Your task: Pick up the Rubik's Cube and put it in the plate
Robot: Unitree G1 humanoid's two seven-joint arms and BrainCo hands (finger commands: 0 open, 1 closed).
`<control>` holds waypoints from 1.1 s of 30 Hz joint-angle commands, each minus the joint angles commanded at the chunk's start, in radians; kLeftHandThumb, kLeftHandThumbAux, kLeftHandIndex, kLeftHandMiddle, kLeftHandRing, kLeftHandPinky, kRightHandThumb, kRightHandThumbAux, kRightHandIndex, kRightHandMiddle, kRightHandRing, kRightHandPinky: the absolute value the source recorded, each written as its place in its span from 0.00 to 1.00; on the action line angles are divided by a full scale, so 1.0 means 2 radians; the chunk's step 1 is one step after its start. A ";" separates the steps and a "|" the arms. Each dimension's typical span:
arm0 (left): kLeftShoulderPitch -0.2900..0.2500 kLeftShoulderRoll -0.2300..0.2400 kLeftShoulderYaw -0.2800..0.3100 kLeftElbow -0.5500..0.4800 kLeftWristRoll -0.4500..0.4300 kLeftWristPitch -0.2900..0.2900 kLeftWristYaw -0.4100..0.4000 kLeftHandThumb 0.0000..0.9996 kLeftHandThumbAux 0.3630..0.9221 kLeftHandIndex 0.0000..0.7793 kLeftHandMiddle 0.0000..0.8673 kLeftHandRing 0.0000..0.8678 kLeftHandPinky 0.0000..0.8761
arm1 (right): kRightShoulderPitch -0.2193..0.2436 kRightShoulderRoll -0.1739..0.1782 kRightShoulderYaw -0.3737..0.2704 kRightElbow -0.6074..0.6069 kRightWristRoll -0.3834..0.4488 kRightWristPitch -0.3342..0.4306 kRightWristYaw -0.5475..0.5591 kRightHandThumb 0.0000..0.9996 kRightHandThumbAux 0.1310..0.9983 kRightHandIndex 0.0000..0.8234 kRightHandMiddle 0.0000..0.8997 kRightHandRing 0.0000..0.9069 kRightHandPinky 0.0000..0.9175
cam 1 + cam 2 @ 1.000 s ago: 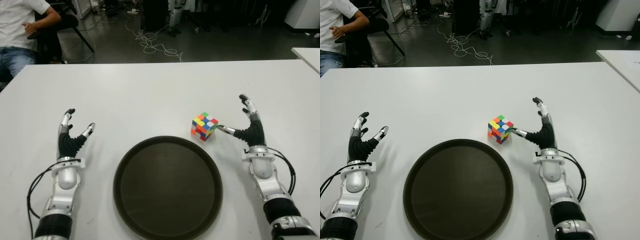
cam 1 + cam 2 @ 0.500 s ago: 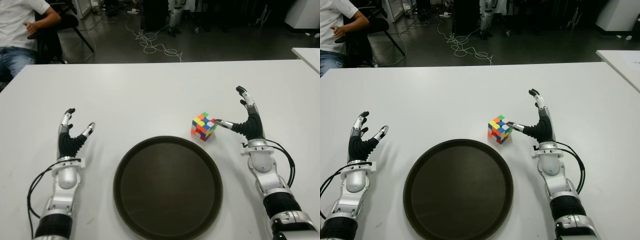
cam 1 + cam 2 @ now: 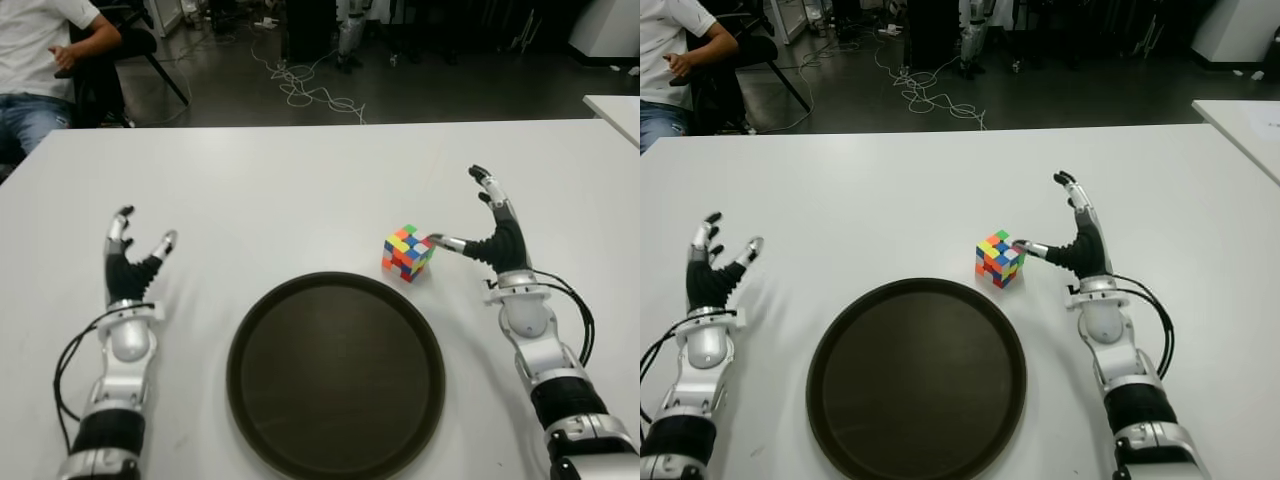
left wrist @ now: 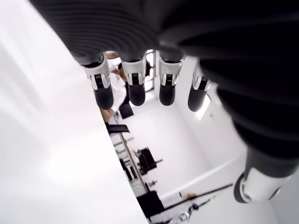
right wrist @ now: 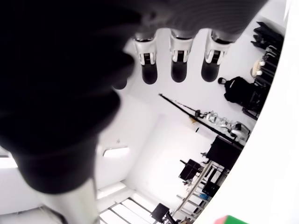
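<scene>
The Rubik's Cube (image 3: 407,251) sits on the white table (image 3: 300,190), just beyond the right rim of the round dark plate (image 3: 336,372). My right hand (image 3: 488,228) is beside the cube on its right, fingers spread and open, the thumb tip at the cube's right upper edge. A corner of the cube (image 5: 228,219) shows in the right wrist view. My left hand (image 3: 128,260) is raised at the table's left side, fingers spread and holding nothing.
A seated person (image 3: 40,60) is beyond the table's far left corner. Cables (image 3: 300,85) lie on the dark floor behind the table. Another white table's corner (image 3: 615,110) shows at the far right.
My right hand has risen a little, its thumb still at the cube's right side. My left hand has lifted and shifted slightly left. The cube has not moved.
</scene>
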 joint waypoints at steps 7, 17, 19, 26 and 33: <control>-0.017 0.006 0.003 0.045 -0.002 -0.008 0.011 0.00 0.46 0.01 0.00 0.00 0.05 | 0.001 -0.002 0.003 -0.013 0.004 0.006 0.015 0.00 0.77 0.02 0.01 0.00 0.02; -0.029 0.012 -0.009 0.072 0.016 -0.015 0.033 0.00 0.48 0.01 0.00 0.00 0.04 | 0.002 -0.004 0.002 -0.028 0.016 0.028 0.049 0.00 0.74 0.01 0.00 0.00 0.02; -0.031 0.013 -0.012 0.077 0.022 -0.018 0.040 0.00 0.49 0.01 0.00 0.00 0.04 | 0.002 -0.005 0.004 -0.032 0.015 0.034 0.056 0.00 0.75 0.01 0.00 0.00 0.02; -0.037 0.013 -0.017 0.091 0.027 -0.028 0.050 0.00 0.49 0.02 0.00 0.00 0.04 | -0.004 -0.010 0.009 -0.040 0.010 0.042 0.074 0.00 0.75 0.01 0.01 0.00 0.03; -0.041 0.014 -0.023 0.102 0.033 -0.034 0.063 0.00 0.48 0.00 0.00 0.00 0.04 | -0.007 -0.022 0.017 -0.040 -0.001 0.045 0.084 0.00 0.65 0.03 0.02 0.00 0.01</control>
